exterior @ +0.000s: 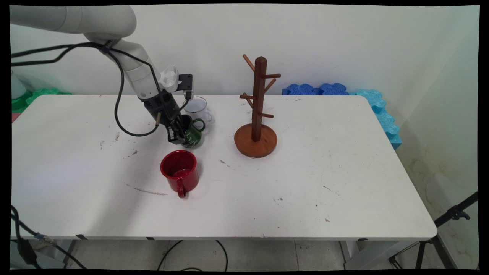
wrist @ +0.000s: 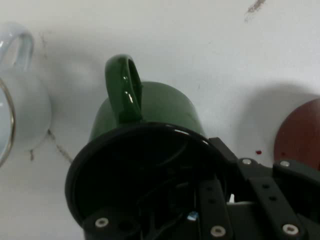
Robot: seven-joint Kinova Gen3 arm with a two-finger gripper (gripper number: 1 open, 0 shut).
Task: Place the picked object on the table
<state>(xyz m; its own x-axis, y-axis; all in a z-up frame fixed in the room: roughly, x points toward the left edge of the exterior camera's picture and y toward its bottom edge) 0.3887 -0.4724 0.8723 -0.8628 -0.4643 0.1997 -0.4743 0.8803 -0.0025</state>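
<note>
Main view: black two-finger gripper has its jaws clamped on the rim of the green enamel mug, left of the brown wooden mug tree. Hold firmly; mug stands on the white surface. Red enamel mug nearby.

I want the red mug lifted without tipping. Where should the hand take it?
Grip the red mug by its rim and wall, coming from above: it stands upright, mouth open. Use the far side, since its handle points toward the table's near edge.
</note>
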